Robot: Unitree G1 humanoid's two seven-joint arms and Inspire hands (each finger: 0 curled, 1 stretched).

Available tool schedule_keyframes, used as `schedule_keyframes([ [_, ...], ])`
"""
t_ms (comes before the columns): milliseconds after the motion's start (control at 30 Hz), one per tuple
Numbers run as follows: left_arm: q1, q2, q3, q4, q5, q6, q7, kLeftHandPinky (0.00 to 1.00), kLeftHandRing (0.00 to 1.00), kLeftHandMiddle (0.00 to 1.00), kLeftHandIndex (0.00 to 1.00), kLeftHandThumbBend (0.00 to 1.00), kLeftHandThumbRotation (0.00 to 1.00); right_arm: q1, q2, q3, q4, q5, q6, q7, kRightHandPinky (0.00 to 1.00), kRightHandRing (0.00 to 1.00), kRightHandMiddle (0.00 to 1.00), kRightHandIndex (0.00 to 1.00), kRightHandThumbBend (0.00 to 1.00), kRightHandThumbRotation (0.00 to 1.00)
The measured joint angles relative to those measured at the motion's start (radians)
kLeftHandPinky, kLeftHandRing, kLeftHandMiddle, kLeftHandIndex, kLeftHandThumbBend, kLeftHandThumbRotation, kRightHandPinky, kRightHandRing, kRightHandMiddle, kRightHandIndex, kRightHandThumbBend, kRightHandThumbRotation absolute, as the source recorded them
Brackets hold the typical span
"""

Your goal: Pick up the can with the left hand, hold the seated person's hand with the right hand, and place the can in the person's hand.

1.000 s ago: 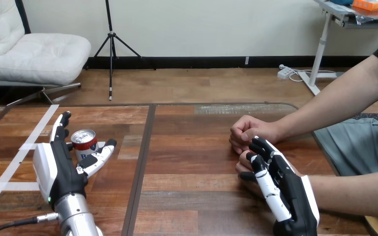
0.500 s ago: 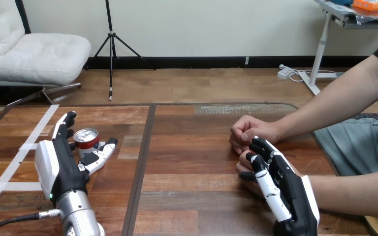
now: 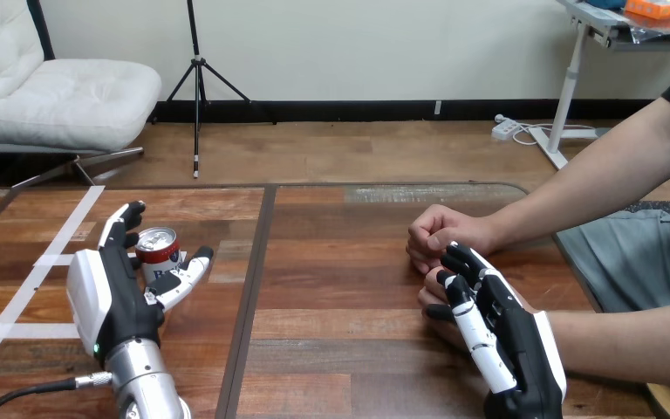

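— Firstly, item 1, leftmost?
— Left hand [image 3: 105, 297], fingers loose, bracketing 1 can [image 3: 159, 253], upright on table [image 3: 349, 297]. Likely light, slick, dentable: grip mid-wall.
— Item 2?
— Right hand [image 3: 497, 336], fingers spread, in front of person's hand [image 3: 426, 295].

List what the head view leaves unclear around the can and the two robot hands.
- Red-and-white drink can with a silver top: its lower body is hidden behind the left hand, whose thumb and palm cover it. Contact between them cannot be told.
- Person's hand nearer the robot: partly covered by the open right hand in front of it, so which way its palm faces is hidden.
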Motion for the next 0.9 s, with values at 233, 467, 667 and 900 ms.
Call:
schedule_keyframes([
  [233, -0.007, 0.007, -0.008, 0.011, 0.003, 0.004, 0.012, 0.67, 0.77, 0.8, 0.77, 0.73, 0.0, 0.0, 0.0, 0.0, -0.001, 0.002, 0.001, 0.003, 0.79, 0.86, 0.87, 0.85, 0.53, 0.66],
  [467, -0.018, 0.027, -0.022, 0.017, 0.011, 0.032, 0.013, 0.66, 0.77, 0.81, 0.78, 0.73, 0.0, 0.0, 0.0, 0.0, -0.001, 0.002, 0.001, 0.005, 0.78, 0.86, 0.87, 0.85, 0.53, 0.65],
  [667, -0.028, 0.044, -0.041, 0.018, 0.034, 0.074, 0.018, 0.65, 0.78, 0.82, 0.79, 0.73, 0.0, 0.001, 0.0, 0.0, -0.003, 0.008, 0.002, 0.008, 0.78, 0.86, 0.88, 0.85, 0.52, 0.65],
  [900, -0.038, 0.056, -0.053, 0.018, 0.048, 0.112, 0.025, 0.64, 0.78, 0.83, 0.8, 0.75, 0.0, 0.001, 0.0, 0.0, -0.003, 0.01, 0.003, 0.012, 0.77, 0.86, 0.87, 0.85, 0.53, 0.64],
])
